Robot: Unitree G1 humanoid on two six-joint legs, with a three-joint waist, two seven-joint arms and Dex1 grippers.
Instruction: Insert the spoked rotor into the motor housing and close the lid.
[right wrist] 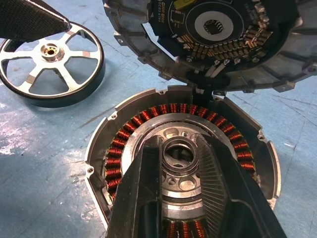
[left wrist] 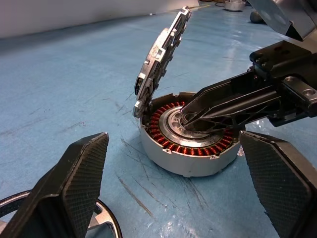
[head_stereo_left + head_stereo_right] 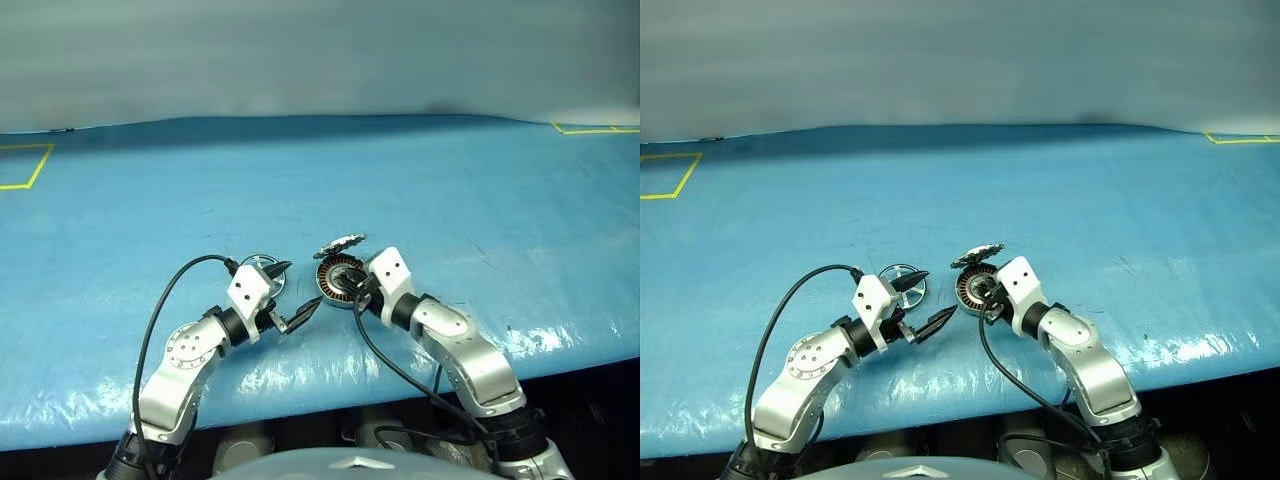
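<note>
Rotor, the shiny spoked silver wheel [image 1: 51, 60], is lying flat just left of the copper-wound grey motor housing [image 3: 338, 281], directly beneath the wide-open left gripper [image 3: 920, 302], while the right gripper [image 1: 179, 159] is pinching the housing's hub, hinged lid [image 3: 342, 243] standing open

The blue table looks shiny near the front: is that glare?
Yes: in the left eye view white glare streaks the table along its near edge. In the right wrist view a pale sheen lies beside the motor housing, and the spoked rotor glints.
</note>
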